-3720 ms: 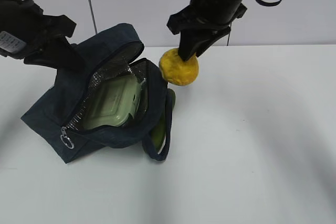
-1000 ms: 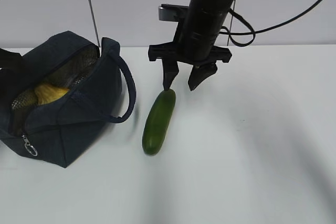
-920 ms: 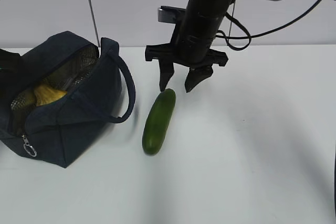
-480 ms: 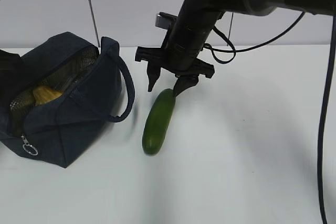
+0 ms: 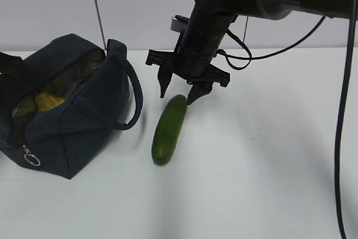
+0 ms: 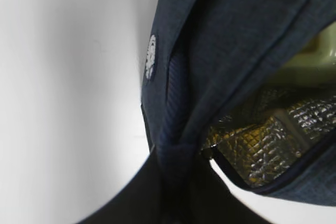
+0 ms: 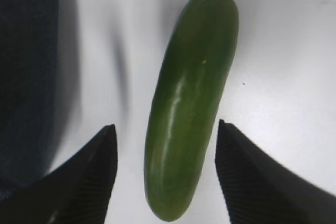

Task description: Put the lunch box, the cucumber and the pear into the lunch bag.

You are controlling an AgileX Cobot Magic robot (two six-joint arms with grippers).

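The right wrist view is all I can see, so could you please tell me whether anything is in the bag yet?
Observer: Yes, the pear shows through the bag's open top in the exterior view.
Operator: Is the lunch box inside too?
Observer: A pale green patch shows inside in the left wrist view; it may be the lid.
Operator: Where is the left gripper?
Observer: At the bag's far left end, shut on a fold of its fabric.
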